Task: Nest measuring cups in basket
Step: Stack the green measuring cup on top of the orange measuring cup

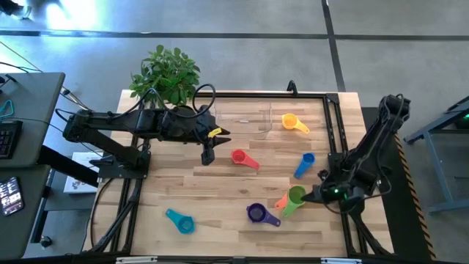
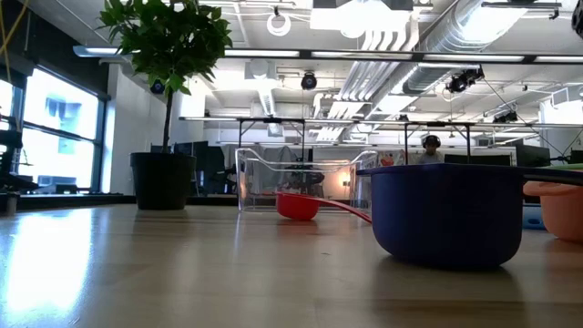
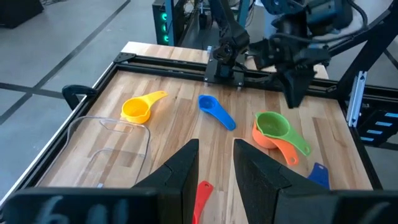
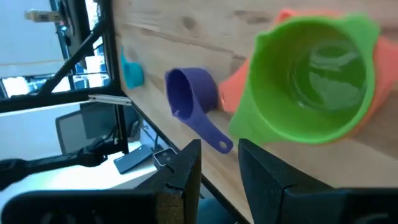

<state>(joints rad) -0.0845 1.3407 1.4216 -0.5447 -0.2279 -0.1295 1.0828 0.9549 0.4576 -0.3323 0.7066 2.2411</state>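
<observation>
Bright overhead ceiling lights were seen at the low view's top; glare was cast on the table, and the near purple cup was blurred.

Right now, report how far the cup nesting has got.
Done: only the green cup sits nested in the orange one, outside the basket, which looks empty. In hand: nothing; the left gripper hovers open near the red cup, the right gripper by the green. Left: red, yellow, blue, purple, teal.

Wooden table: cups, perhaps basket.
</observation>
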